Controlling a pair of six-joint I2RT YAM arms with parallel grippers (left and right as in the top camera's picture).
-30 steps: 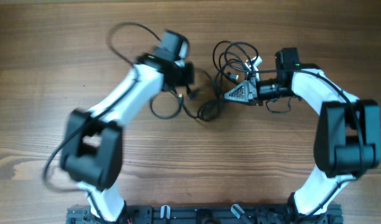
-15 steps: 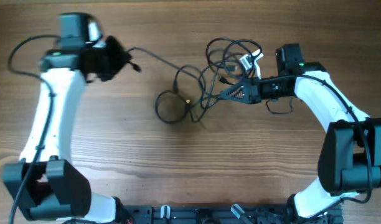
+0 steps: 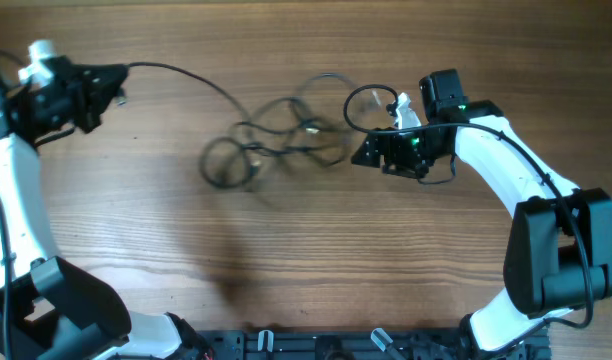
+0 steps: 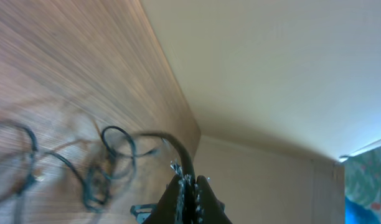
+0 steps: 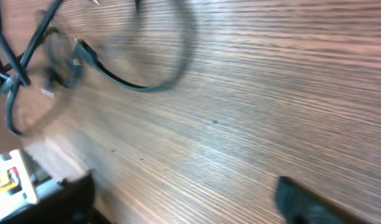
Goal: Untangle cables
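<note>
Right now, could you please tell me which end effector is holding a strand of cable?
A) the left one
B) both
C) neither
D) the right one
A: the left end effector is pinched shut on a strand of the cables, while the right end effector stands open with nothing between its fingers.
</note>
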